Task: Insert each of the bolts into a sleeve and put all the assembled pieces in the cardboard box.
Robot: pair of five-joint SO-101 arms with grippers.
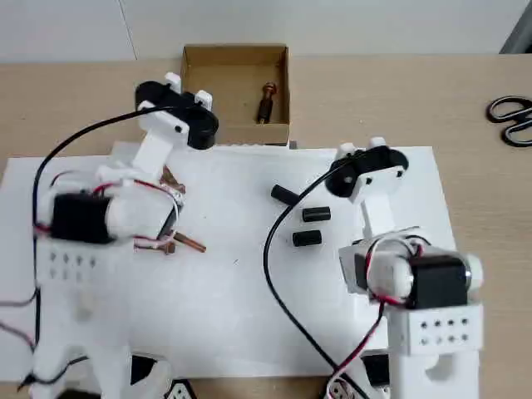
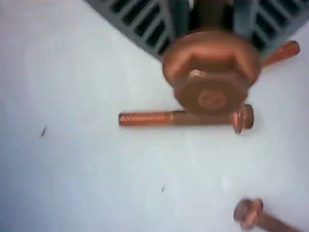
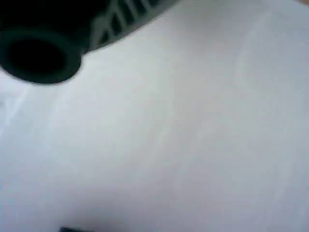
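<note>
Left wrist view, left gripper (image 2: 207,18) clamps copper flanged bolt (image 2: 210,72); right wrist view, right gripper (image 3: 60,19) clamps black hollow sleeve (image 3: 72,59)

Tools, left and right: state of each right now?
Left tool: closed, holding a copper bolt.
Right tool: closed, holding a black sleeve.

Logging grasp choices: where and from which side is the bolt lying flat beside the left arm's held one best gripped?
Take the bolt by its shank, mid-length, coming straight down with the jaws across it. It lies flat on the white sheet, so only its sides are free; the wide head is awkward to pinch.
</note>
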